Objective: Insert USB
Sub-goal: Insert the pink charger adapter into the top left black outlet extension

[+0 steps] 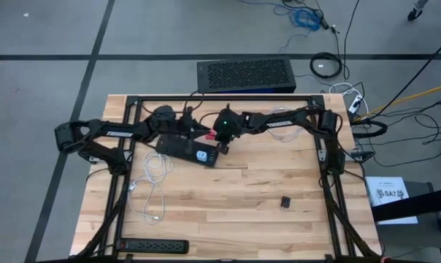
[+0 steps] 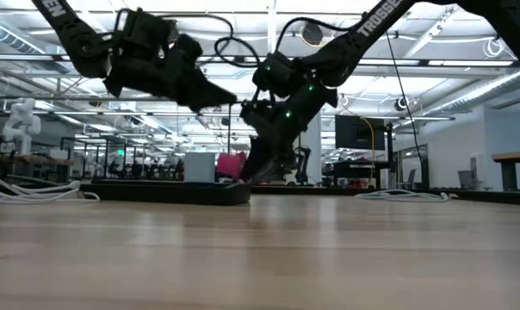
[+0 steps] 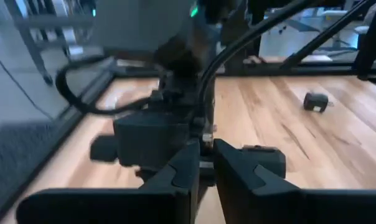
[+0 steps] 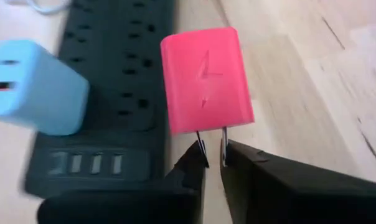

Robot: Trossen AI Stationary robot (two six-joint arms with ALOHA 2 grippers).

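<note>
Two robot arms meet over a black power strip at the far side of a wooden table.

The right gripper (image 4: pixel 211 163) has its fingers nearly together, pinching the two metal prongs of a pink USB charger (image 4: pixel 205 81), whose body juts out just beyond the fingertips, over the power strip (image 4: pixel 113 93) and its edge. A light blue charger (image 4: pixel 35 87) is on the same strip, just beside the pink one. The left gripper (image 3: pixel 205 163) hovers close by with its fingers narrow; they hold nothing. A white cable (image 1: pixel 153 191) lies coiled nearer the front, and a small black adapter (image 1: pixel 287 201) rests well apart.
</note>
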